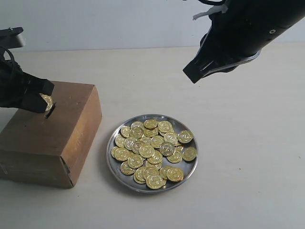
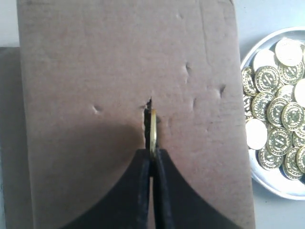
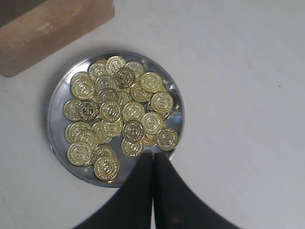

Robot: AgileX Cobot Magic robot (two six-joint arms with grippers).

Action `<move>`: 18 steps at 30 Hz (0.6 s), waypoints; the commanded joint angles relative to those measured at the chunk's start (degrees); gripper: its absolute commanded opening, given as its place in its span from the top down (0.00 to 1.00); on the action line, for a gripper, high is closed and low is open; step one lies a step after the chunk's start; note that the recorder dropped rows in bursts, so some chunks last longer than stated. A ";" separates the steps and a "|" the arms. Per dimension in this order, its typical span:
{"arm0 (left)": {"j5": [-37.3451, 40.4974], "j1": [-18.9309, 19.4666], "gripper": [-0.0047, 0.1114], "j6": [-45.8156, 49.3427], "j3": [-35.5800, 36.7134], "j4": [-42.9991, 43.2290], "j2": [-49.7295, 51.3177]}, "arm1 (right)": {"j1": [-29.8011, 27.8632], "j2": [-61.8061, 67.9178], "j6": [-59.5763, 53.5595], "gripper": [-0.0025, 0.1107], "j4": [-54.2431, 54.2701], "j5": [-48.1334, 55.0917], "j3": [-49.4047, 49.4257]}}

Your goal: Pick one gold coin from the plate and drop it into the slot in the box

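Note:
The brown cardboard box [image 1: 52,133] stands at the left of the exterior view. My left gripper [image 1: 42,102] hangs over its top, shut on a gold coin [image 1: 47,102]. In the left wrist view the coin [image 2: 153,131] stands on edge between the black fingertips [image 2: 143,164], its far edge at the dark slot [image 2: 147,119] in the box top [image 2: 95,71]. The silver plate [image 1: 183,169] with several gold coins [image 1: 152,150] lies right of the box. My right gripper [image 1: 193,74] hovers high above the plate's far right, shut and empty, as the right wrist view [image 3: 153,155] shows.
The pale tabletop [image 1: 248,157] spreads around the plate and box. In the right wrist view the plate [image 3: 55,138] lies below the gripper, with a corner of the box [image 3: 52,28] beyond it. The left wrist view catches part of the plate [image 2: 281,191] beside the box.

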 commanded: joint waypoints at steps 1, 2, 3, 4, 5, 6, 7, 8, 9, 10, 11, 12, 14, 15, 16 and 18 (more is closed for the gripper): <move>0.07 0.01 0.96 0.38 -0.33 -0.70 0.27 | -0.29 -0.43 0.09 0.98 0.19 -0.75 0.27; 0.07 0.01 0.96 0.62 -0.33 -0.70 0.27 | -0.29 -0.43 0.09 0.98 0.19 -0.75 0.27; 0.07 0.01 0.96 0.63 -0.33 -0.70 0.27 | -0.29 -0.43 0.09 0.98 0.19 -0.75 0.27; 0.07 0.01 0.95 0.63 -0.33 -0.61 0.27 | -0.29 -0.43 0.09 0.98 0.19 -0.75 0.27; 0.07 0.01 0.92 0.63 -0.33 -0.61 0.27 | -0.29 -0.43 0.09 0.98 0.19 -0.75 0.27; 0.07 0.01 0.89 0.63 -0.33 -0.61 0.27 | -0.29 -0.43 0.09 0.98 0.19 -0.75 0.27; 0.30 0.01 0.79 0.63 -0.33 -0.61 0.27 | -0.29 -0.43 0.09 0.98 0.19 -0.75 0.27; 0.30 0.01 0.73 0.63 -0.33 -0.61 0.27 | -0.29 -0.43 0.09 0.98 0.19 -0.75 0.27; 0.44 0.01 0.66 0.63 -0.33 -0.61 0.27 | -0.29 -0.43 0.09 0.98 0.19 -0.75 0.27; 0.44 0.01 0.65 0.63 -0.33 -0.61 0.27 | -0.29 -0.43 0.09 0.98 0.19 -0.75 0.27; 0.44 0.01 0.65 0.86 -0.33 -0.61 0.27 | -0.29 -0.43 0.09 0.98 0.19 -0.90 0.27; 0.44 0.01 0.65 1.23 -0.33 -0.61 0.16 | -0.29 -0.43 0.09 0.98 0.19 -1.02 0.27; -0.34 0.01 0.72 1.77 -0.33 -0.61 -1.50 | -0.29 -1.28 0.09 0.98 -0.33 -3.30 0.27; -2.14 0.01 0.88 1.77 -0.33 -0.84 -4.49 | -0.29 -3.12 0.09 0.98 -1.52 -6.14 0.27; -4.68 0.01 0.96 1.77 0.13 -1.44 -8.05 | -0.29 -4.98 0.20 0.98 -2.77 -8.66 0.27; -13.97 0.01 0.96 1.77 3.75 -3.72 -16.73 | -0.29 -10.29 1.93 0.98 -3.30 -13.27 1.05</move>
